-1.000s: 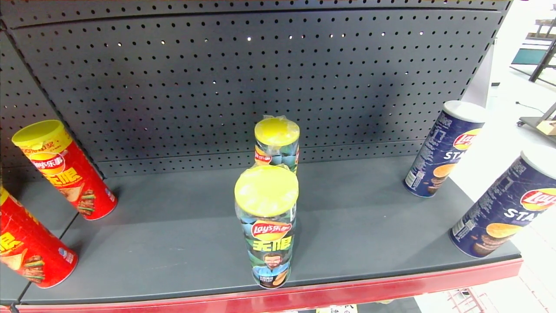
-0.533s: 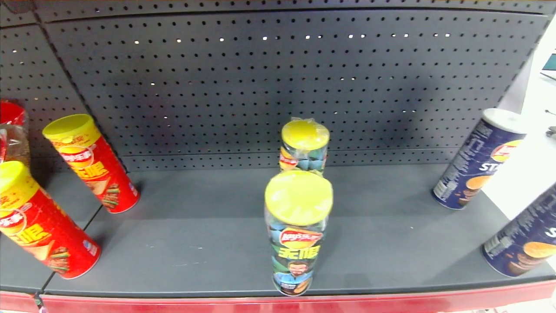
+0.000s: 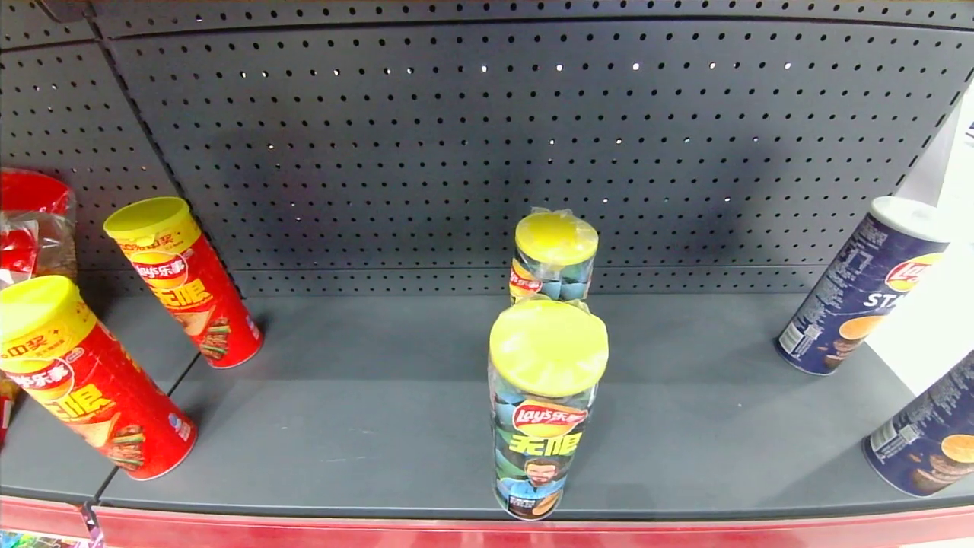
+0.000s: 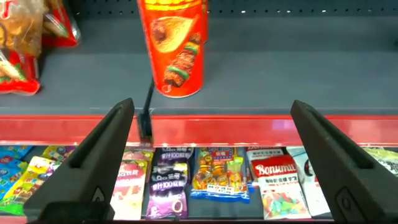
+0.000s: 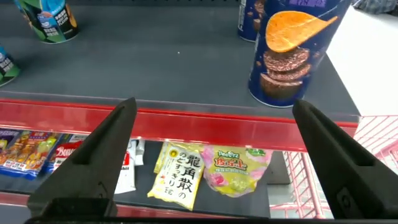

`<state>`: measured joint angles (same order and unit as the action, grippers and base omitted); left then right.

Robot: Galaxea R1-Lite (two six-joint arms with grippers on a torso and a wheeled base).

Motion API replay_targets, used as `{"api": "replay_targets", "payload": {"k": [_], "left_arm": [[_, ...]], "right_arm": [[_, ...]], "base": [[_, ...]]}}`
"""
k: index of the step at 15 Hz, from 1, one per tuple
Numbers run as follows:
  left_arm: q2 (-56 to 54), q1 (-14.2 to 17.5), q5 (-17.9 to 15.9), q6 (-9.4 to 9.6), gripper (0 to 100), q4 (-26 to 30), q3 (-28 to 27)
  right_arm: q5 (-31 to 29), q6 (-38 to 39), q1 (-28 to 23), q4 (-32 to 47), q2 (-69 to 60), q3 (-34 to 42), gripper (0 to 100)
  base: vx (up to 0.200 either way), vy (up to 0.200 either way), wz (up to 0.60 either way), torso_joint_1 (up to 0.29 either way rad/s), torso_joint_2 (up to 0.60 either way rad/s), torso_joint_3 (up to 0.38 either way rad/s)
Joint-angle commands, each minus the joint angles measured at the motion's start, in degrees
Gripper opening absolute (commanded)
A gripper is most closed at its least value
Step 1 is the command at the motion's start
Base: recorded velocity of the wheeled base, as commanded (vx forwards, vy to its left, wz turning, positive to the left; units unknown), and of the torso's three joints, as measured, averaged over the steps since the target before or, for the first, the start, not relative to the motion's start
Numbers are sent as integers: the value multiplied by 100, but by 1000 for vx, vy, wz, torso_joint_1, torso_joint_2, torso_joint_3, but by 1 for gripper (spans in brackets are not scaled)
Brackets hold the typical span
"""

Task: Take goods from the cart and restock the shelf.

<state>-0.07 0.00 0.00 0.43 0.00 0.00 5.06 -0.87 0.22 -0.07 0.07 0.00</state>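
Shelf (image 3: pixel 365 426): 2 green canisters (image 3: pixel 544 411) stocked centre, 2 red canisters (image 3: pixel 190 289) at left, 2 blue canisters (image 3: pixel 860 297) at right. L gripper (image 4: pixel 211 104) & R gripper (image 5: pixel 214 104) held wide apart, empty.

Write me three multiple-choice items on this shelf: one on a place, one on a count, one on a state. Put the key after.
1. Where is the rear green can relative to the front green can?
A. Behind it, nearer the pegboard.
B. Lying across its lid.
C. On the shelf below.

2. How many dark blue cans stand at the right end of the shelf?
A. One.
B. Two.
C. Four.

3. What state is the left pincer in?
A. Open, holding nothing.
B. Shut on a can.
C. Shut on a bag.

Key:
1 A: the head view shows it upright behind the front one, by the pegboard.
2 B: two stand there, one farther back, one near the front edge.
3 A: its fingers are spread wide, with nothing gripped between them.
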Motion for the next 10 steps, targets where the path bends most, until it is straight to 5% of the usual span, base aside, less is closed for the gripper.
{"api": "replay_targets", "payload": {"k": [1,3,7,10], "left_arm": [[7,0,0,1,100,0,0],[7,0,0,1,100,0,0],[7,0,0,1,100,0,0],[7,0,0,-8,100,0,0]], "right_arm": [[4,-1,-4,-1,1,0,100],[4,-1,-4,-1,1,0,100],[4,-1,-4,-1,1,0,100],[4,-1,-4,-1,1,0,100]], "base": [[0,0,0,0,0,0],[0,0,0,0,0,0],[-200,0,0,7,7,1],[0,0,0,0,0,0]]}}
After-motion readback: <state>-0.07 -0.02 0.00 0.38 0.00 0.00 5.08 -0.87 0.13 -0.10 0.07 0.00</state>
